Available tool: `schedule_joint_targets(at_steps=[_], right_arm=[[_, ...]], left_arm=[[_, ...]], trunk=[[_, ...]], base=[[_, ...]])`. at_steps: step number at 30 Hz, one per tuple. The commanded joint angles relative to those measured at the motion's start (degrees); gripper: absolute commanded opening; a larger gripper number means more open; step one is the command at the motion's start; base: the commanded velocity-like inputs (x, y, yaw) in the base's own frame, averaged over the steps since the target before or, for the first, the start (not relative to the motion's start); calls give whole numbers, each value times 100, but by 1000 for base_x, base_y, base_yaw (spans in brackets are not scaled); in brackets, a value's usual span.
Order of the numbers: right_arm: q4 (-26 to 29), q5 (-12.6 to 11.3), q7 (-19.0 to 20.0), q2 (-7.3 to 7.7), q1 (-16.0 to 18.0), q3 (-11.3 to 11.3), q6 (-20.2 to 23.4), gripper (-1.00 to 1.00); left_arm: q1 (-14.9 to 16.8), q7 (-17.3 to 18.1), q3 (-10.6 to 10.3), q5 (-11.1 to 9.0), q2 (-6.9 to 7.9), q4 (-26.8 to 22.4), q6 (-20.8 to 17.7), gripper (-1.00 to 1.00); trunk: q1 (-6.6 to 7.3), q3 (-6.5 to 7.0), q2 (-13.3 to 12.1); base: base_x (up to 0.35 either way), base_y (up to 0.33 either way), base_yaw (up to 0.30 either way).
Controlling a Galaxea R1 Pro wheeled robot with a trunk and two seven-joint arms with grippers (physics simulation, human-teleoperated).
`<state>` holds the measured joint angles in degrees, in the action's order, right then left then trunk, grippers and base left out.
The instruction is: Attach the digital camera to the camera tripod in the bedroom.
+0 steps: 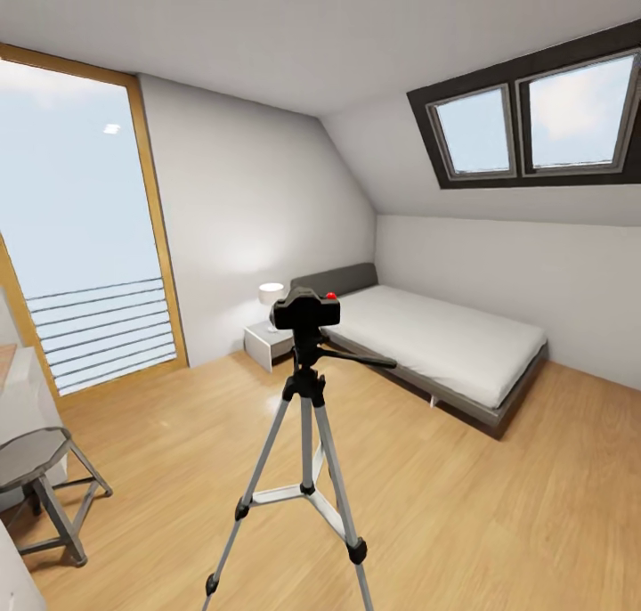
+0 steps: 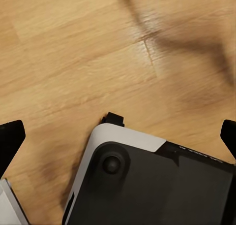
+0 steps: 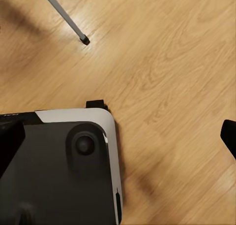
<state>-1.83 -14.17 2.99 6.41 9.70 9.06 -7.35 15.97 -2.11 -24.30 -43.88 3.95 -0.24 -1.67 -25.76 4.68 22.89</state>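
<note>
The digital camera (image 1: 306,310) is sitting on the camera tripod (image 1: 303,468); task appears complete. Both grippers are hanging spread, empty.

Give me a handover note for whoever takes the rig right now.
Left gripper: open, empty, over the wood floor and the robot's base.
Right gripper: open, empty, likewise pointing at the floor.
Camera: sits on the tripod head, red button up, in the bedroom in front of the bed.
Done: camera looks mounted.
Left: confirm it is seated; nothing else visible to do.
</note>
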Motion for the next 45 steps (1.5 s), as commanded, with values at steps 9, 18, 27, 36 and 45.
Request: schedule_joint_targets(at_steps=[9,18,27,36,45], right_arm=[[-20,-60,31,0,6,42,-36,100],[-20,-60,34,0,6,43,-36,100],[-20,-60,35,0,6,43,-30,100],[-20,-54,27,4,6,42,-35,100],[-12,-34,26,36,6,53,-38,100]], left_arm=[[2,-17,-48,-46,0,-3,-18,100],[2,-17,-48,-43,0,-3,-18,100],[3,-17,-48,-43,0,-3,-18,100],[2,-17,-47,-44,0,-3,-18,100],[1,-17,-48,-44,0,-3,-18,100]], trunk=[[-2,80,3],[-2,161,3],[-2,240,3],[-2,294,3],[-2,301,3]], base=[[0,0,0],[0,0,0],[0,0,0],[0,0,0],[0,0,0]])
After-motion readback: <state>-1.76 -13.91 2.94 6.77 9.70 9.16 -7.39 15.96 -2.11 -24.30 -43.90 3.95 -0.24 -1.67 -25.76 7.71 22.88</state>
